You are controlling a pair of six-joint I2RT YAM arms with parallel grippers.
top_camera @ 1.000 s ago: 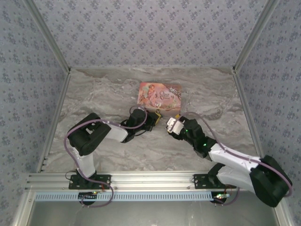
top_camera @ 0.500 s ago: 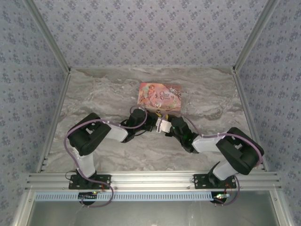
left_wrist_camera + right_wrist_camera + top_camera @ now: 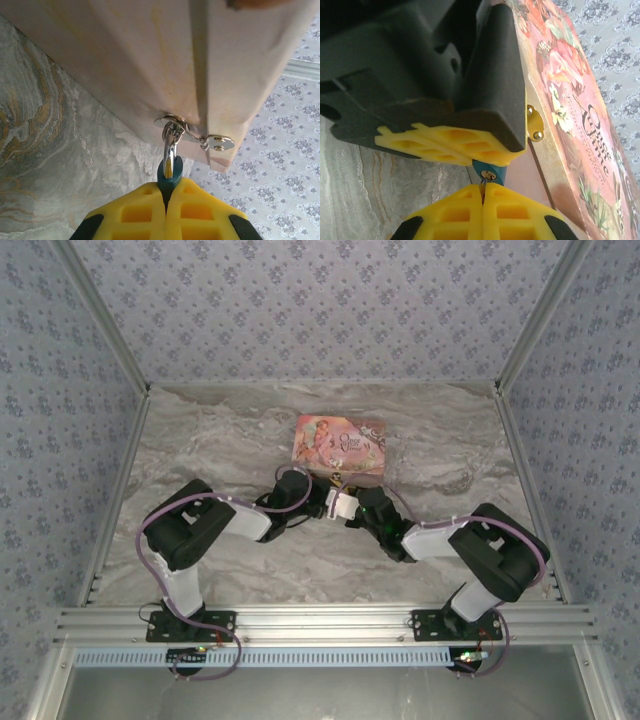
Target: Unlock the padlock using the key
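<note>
The grey, marble-look bench (image 3: 200, 440) carried a flat pink cardboard box with pictures on it (image 3: 340, 443), lying toward 12 o'clock from the middle. Its lid was shut, so what was inside could not be seen.

Both arms reached to the box's 6 o'clock side. The left one came from 7 o'clock and the right one from 5 o'clock, and they met nose to nose.

The left pincer (image 3: 166, 200) had its yellow pads squeezed shut on the tiny blue padlock (image 3: 169, 180). I think it held the lock so it would not swing or twist when the key turned. The right pincer (image 3: 482, 200) came at the lock from the other end, with its pads pressed together on a thin silver key (image 3: 482, 187). The key's tip sat at the little round keyhole in the blue body. How deep it went I could not tell.

The padlock hung on the front of the box. Its thin silver shackle (image 3: 171, 147) went through a small loop on the box's silver clasp (image 3: 218, 142), and that locked the lid. The shackle looked closed, so the lock was not yet open. Turning the key seemed the next job.
</note>
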